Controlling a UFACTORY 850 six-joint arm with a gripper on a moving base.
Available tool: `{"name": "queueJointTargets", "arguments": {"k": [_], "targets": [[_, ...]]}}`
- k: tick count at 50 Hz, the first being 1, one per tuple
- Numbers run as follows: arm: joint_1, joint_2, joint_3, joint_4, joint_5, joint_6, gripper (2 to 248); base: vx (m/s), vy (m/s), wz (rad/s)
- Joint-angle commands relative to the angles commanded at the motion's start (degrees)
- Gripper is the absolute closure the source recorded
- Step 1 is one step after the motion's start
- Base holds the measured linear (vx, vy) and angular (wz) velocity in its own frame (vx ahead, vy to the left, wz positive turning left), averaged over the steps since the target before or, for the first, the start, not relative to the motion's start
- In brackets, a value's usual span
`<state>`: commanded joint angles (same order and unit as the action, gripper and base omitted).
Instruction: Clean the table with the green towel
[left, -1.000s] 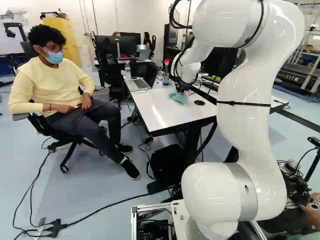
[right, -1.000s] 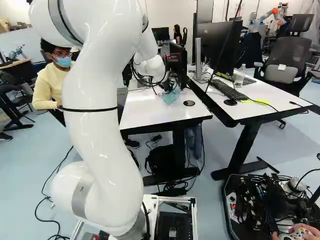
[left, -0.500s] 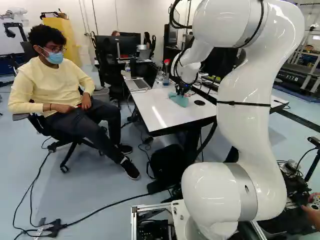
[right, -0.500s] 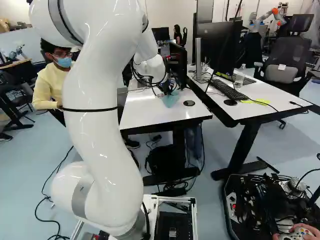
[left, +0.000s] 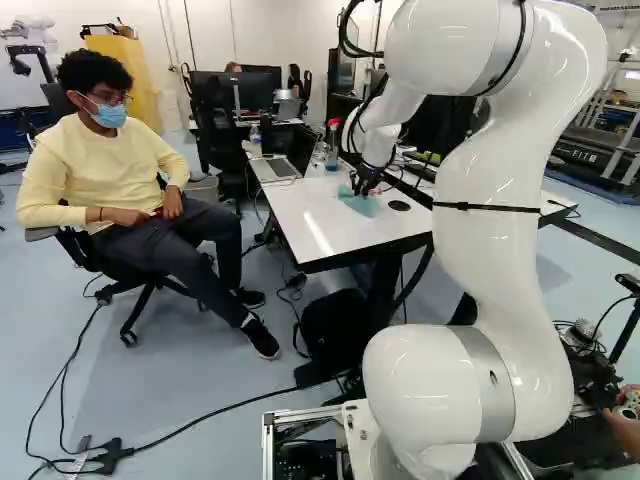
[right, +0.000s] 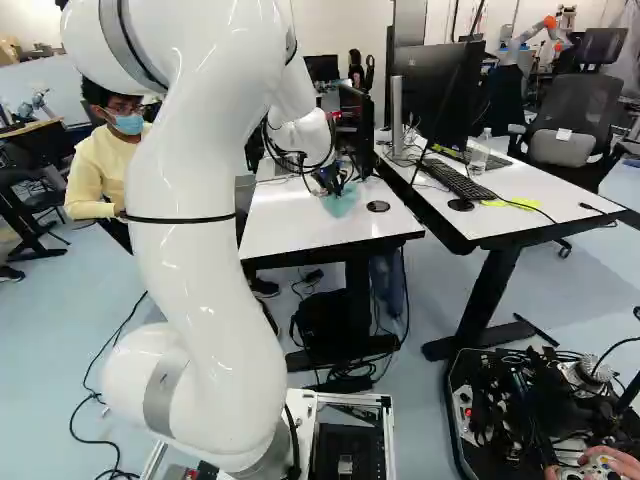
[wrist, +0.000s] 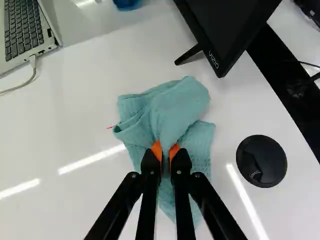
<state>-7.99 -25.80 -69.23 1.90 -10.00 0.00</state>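
At the white table (left: 330, 228) in the left base view, my gripper (left: 366, 183) is low over the tabletop. The green towel (left: 358, 203) lies bunched beneath it. In the wrist view the gripper (wrist: 165, 154) is shut on a fold of the towel (wrist: 175, 110), an orange pad on each side. The cloth spreads on the tabletop ahead of and under the fingers. A small red mark (wrist: 111, 127) shows at the towel's edge.
A laptop (wrist: 25, 30), a monitor (wrist: 230, 25) and a round black desk insert (wrist: 261, 160) surround the towel. A blue-based bottle (left: 332, 150) stands farther back. Beside this table is a desk with a keyboard (right: 457, 180). Another robot (right: 530, 35) stands far back.
The gripper and the towel have shifted slightly on the table, and the towel's folds hang differently. The base has not moved.
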Motion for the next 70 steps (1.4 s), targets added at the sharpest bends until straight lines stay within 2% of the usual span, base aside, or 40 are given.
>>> {"name": "queueJointTargets", "arguments": {"k": [19, 45, 57, 70], "targets": [[0.7, -4.2, -5.6, 0.0, -0.1, 0.0, 213, 0.0, 0.0, 0.0], [3.8, -9.1, -12.3, 0.0, -0.1, 0.0, 213, 0.0, 0.0, 0.0], [5.6, -9.6, -12.9, 0.0, -0.1, 0.0, 213, 0.0, 0.0, 0.0], [7.4, -8.0, -10.7, 0.0, -0.1, 0.0, 213, 0.0, 0.0, 0.0]]}}
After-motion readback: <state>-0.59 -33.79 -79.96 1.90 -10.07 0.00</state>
